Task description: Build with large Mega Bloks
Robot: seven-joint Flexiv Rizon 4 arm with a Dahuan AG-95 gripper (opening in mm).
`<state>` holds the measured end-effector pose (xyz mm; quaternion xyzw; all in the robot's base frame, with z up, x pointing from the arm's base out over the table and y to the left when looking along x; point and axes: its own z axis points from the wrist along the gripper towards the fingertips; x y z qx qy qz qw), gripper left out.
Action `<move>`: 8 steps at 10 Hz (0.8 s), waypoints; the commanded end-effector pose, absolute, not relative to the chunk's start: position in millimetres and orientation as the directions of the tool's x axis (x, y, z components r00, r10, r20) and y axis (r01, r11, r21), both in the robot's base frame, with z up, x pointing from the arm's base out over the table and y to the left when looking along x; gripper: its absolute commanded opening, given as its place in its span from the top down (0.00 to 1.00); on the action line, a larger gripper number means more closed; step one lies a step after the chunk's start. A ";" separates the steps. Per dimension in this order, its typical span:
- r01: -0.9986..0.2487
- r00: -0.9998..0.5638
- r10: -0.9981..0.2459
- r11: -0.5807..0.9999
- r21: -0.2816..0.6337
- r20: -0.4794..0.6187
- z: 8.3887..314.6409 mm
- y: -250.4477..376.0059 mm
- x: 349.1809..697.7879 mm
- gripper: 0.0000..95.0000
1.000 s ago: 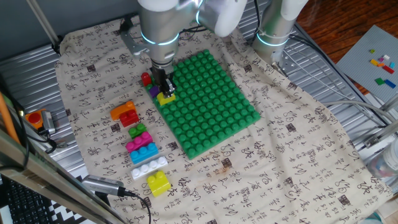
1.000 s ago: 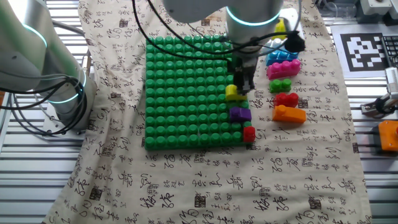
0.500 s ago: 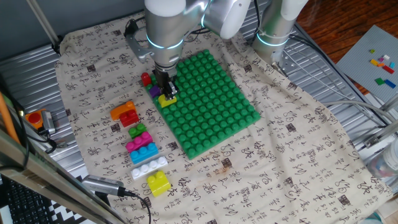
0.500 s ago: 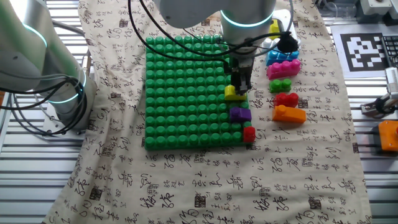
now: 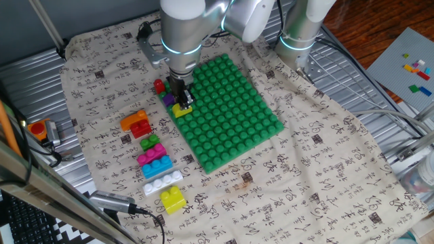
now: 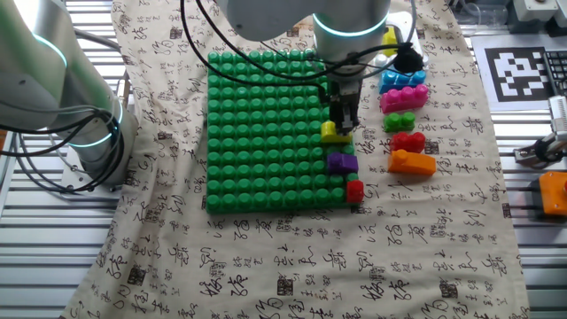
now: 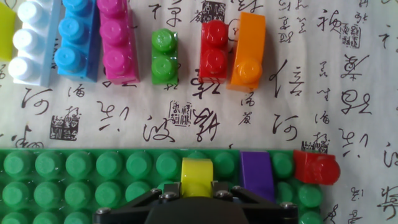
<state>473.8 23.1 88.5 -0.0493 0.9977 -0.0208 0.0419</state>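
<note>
My gripper (image 7: 198,188) is shut on a yellow Mega Blok (image 7: 198,175) that sits on the edge row of the green studded baseplate (image 7: 81,186). A purple brick (image 7: 256,175) and a red brick (image 7: 315,168) sit on the same edge beside it. From the side, the gripper (image 5: 180,100) stands upright over the yellow brick (image 5: 182,109); across the table it shows as gripper (image 6: 342,124) and yellow brick (image 6: 332,133). Loose bricks lie in a row on the cloth: white (image 7: 32,46), blue (image 7: 78,40), pink (image 7: 117,43), green (image 7: 165,55), red (image 7: 214,50), orange (image 7: 247,53).
Another yellow brick (image 5: 173,198) lies at the row's near end. The base of my arm (image 5: 298,30) stands behind the baseplate (image 5: 234,112). An orange device (image 5: 41,127) sits on the left. At the far right a grey plate (image 5: 407,57) holds tiny bricks.
The arm has shifted slightly over the plate's edge. The yellow brick stays at the same spot between the fingers. The loose bricks have not moved.
</note>
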 end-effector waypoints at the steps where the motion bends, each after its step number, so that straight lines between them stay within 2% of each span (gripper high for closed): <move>1: -0.096 -0.991 -0.100 0.994 -0.048 -0.087 85.6 22.0 474.6 1.00; 8: -0.108 -0.990 -0.112 0.993 -0.051 -0.085 71.7 19.6 477.0 1.00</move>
